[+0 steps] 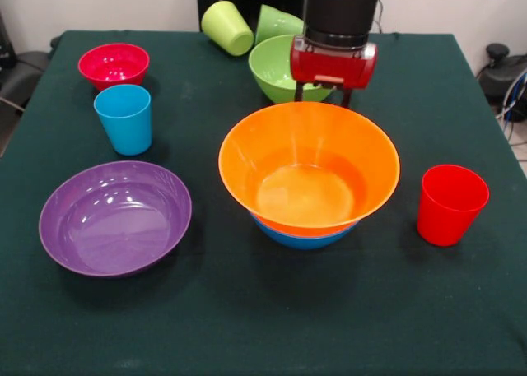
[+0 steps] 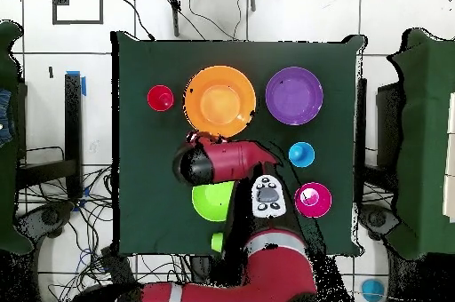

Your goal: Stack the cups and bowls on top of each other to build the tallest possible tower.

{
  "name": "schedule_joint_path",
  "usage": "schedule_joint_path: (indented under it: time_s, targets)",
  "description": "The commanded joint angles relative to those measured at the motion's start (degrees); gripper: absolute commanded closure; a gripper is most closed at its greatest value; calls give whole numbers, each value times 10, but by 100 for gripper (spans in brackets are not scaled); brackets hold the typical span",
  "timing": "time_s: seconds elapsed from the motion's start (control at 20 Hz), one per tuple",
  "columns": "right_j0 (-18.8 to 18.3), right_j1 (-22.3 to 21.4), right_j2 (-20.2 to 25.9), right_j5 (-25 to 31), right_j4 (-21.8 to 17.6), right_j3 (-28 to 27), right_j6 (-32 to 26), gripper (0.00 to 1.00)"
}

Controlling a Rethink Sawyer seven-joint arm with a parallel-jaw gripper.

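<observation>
Fingers of the gripper point(image 1: 323, 96) show only as two dark tips below the red head, just behind the orange bowl point(image 1: 309, 169); whether they're apart or closed can't be told. Nothing is seen held. Orange bowl is nested on a blue bowl point(image 1: 305, 238) at centre — the tower so far. Green bowl point(image 1: 272, 67) sits behind the arm; purple bowl point(image 1: 115, 217) near left, red cup point(image 1: 450, 203) right, blue cup point(image 1: 124, 118) and small red bowl point(image 1: 114, 64) far left. Step judged: early stacking, approx. between picks. Next, another bowl should be grasped by its rim and lowered in level.
</observation>
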Motion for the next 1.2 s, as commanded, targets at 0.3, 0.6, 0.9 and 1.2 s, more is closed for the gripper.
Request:
schedule_joint_path:
  time_s: [0.3, 0.6, 0.9, 1.2]
  targets:
    - [-22, 34, 76, 122, -5, -78, -34, 0]
    - [-18, 37, 73, 126, -11, -87, -27, 0]
    - [-8, 33, 69, 102, -16, -67, -10, 0]
    - [23, 9, 50, 65, -30, -20, 17, 0]
